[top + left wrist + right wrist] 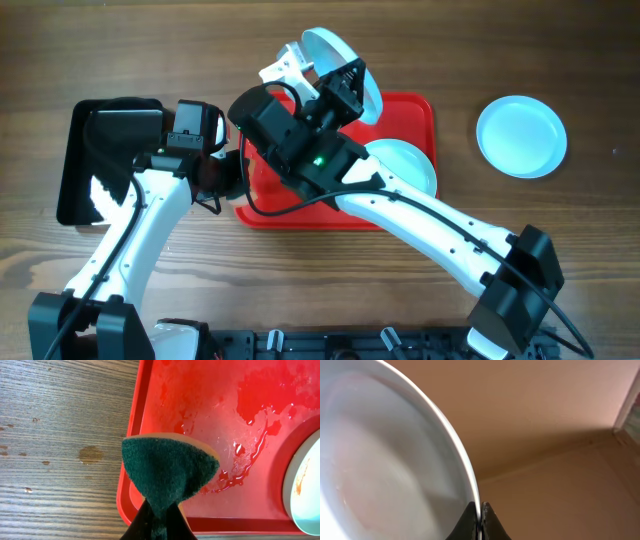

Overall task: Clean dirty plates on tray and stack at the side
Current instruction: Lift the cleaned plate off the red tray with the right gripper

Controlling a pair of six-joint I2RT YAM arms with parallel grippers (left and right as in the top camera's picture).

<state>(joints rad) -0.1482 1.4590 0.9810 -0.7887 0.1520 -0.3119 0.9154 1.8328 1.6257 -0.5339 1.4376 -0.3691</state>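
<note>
My right gripper (481, 510) is shut on the rim of a pale plate (385, 460) and holds it tilted on edge above the middle of the red tray's (412, 112) far edge; from overhead the lifted plate (335, 55) and gripper (348, 80) show there. A second plate (408, 165) lies on the tray, with an orange smear on it in the left wrist view (304, 485). A third plate (521, 136) rests on the table to the right. My left gripper (160, 517) is shut on a green sponge (167, 472) over the wet tray's (225, 410) left rim.
A glossy black tray (72, 170) sits at the left side of the wooden table. The right arm's body (310, 150) crosses over the red tray's left half, close to my left gripper (232, 172). Puddles of water lie on the tray floor (240, 467).
</note>
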